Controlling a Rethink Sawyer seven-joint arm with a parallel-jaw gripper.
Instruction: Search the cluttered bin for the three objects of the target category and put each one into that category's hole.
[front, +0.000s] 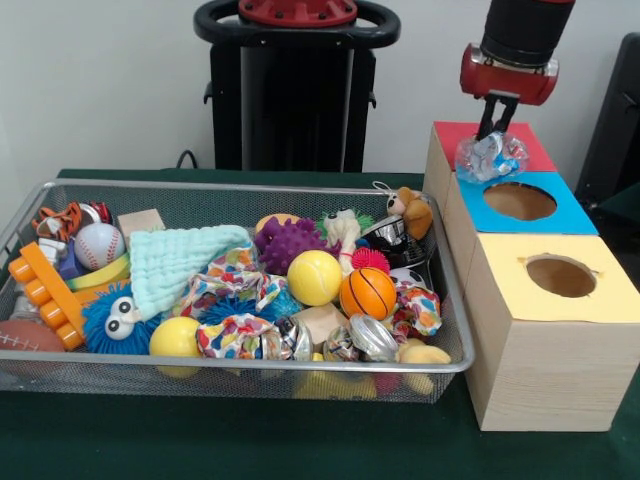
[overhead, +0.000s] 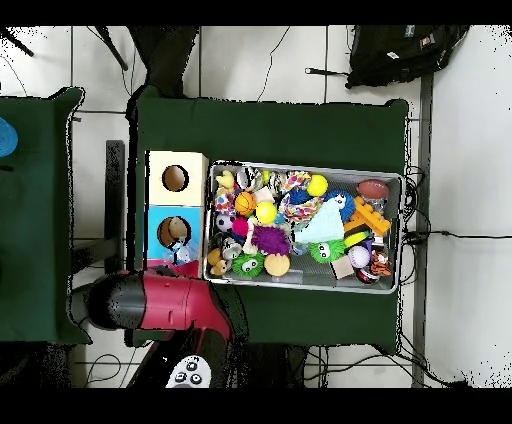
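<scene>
Crinkly plastic bag (front: 490, 156), upper right of frame, hangs pinched in the gripper (front: 494, 128) over the red box (front: 470, 135). Hole is hidden; centre over it before letting go.

My table (front: 250, 440), covered in dark green cloth, carries a wire mesh bin (front: 230, 375) full of toys and, just beside it, what looks like one wooden box row (front: 545, 375).

Green-covered table (overhead: 300, 125), black backpack (overhead: 405, 50) on tiled floor (overhead: 240, 60), cables trailing nearby, robot arm's button panel below the table edge
</scene>
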